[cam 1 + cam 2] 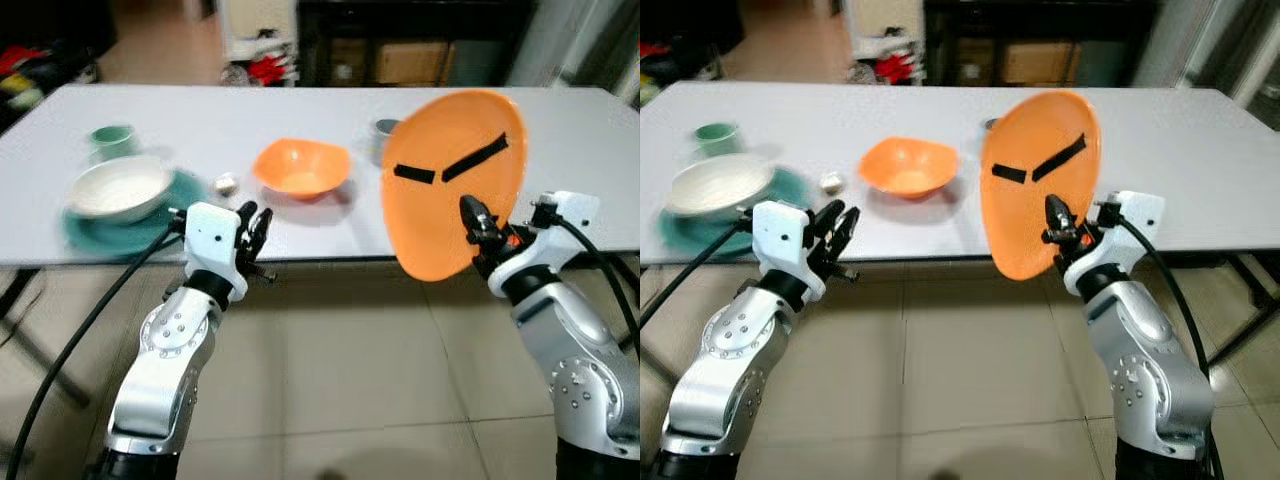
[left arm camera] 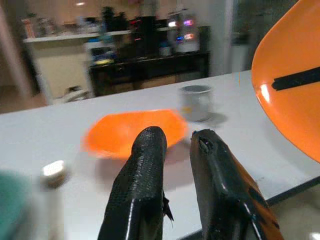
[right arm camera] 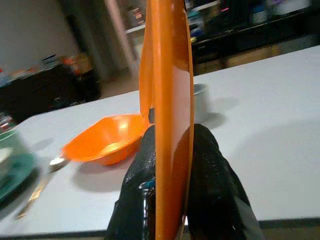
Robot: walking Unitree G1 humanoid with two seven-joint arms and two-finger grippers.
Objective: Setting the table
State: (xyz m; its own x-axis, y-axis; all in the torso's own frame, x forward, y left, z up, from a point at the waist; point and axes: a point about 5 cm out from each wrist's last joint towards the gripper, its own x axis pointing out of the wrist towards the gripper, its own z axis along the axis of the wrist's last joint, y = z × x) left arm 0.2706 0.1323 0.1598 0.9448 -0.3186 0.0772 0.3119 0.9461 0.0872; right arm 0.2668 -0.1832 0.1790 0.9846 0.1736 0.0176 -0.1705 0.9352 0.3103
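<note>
Right gripper (image 1: 478,228) was clamped on the orange plate (image 1: 455,180), pinching its lower rim so the plate stood nearly on edge, off the table's (image 1: 560,150) near edge at about four o'clock from the orange bowl (image 1: 302,168). Held that way, I'd say, to clear the edge before being laid flat. Two black strips marked the plate's face; what they were, unclear. Left gripper (image 2: 175,165) hovered at the near edge, seven o'clock of the bowl, fingers a little apart and holding nothing. At nine o'clock a white bowl (image 1: 120,188) sat on a teal plate (image 1: 95,232), both blurred, a green cup (image 1: 112,139) behind. The grey cup (image 2: 196,101) was half hidden behind the orange plate. A small pale object (image 1: 225,183) beside the bowl was hard to identify.
</note>
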